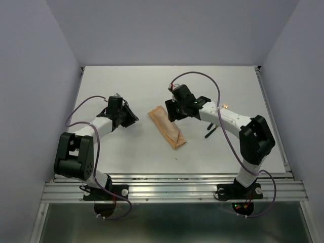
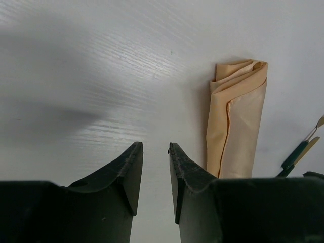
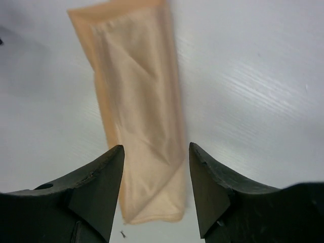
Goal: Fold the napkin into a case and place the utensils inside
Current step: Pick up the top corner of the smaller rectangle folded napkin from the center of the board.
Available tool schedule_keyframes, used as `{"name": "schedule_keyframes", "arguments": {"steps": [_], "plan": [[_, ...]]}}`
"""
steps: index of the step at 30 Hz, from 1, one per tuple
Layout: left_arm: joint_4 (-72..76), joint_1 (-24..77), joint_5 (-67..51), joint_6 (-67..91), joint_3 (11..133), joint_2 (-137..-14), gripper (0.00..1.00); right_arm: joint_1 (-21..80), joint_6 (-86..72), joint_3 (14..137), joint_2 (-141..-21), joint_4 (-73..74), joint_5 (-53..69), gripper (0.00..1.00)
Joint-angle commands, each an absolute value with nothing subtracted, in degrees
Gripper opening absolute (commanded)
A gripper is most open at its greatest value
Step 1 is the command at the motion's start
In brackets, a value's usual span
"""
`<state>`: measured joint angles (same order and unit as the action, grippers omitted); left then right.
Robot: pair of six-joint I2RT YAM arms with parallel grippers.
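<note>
R hand (image 3: 155,148) open near case (image 1: 167,127), long axis far-left to near-right

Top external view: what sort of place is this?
Probably a lab robot cell: a white table boxed in by plain lavender walls, with an aluminium rail carrying the arm bases.

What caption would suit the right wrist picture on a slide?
Open right claw over the folded peach napkin case on a white table.

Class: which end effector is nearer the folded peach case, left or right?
Right. The right end effector hangs just over the case, cloth showing between its fingers; the left end effector is apart, off its left side, bare table between.
</note>
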<state>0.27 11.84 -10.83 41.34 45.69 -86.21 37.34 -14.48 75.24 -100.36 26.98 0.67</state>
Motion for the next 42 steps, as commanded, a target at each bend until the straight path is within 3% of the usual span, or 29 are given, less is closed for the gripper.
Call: {"name": "schedule_keyframes", "arguments": {"steps": [1,16,23,29,35,42], "plan": [[-2.4,10.8,-8.2,41.9,47.0,-82.9,0.39,43.5,-16.7,85.7,-105.6,24.8,-9.1,0.59],[-0.6,5.4,-10.9,45.3,41.2,-77.0,0.38,46.8,-14.2,103.0,-124.4,20.7,-8.4,0.53],[1.1,5.4,-11.7,45.0,40.6,-77.0,0.38,46.8,-13.6,103.7,-126.7,20.9,-12.7,0.40],[1.1,5.4,-12.1,44.8,40.9,-77.9,0.37,47.4,-12.6,104.2,-128.2,21.0,-14.4,0.40],[1.5,5.4,-12.1,44.7,40.5,-77.8,0.37,47.4,-13.1,103.5,-128.1,20.7,-13.2,0.49],[1.6,5.4,-12.4,44.6,40.5,-78.4,0.37,47.4,-13.1,103.4,-128.4,20.4,-12.7,0.42]]}}
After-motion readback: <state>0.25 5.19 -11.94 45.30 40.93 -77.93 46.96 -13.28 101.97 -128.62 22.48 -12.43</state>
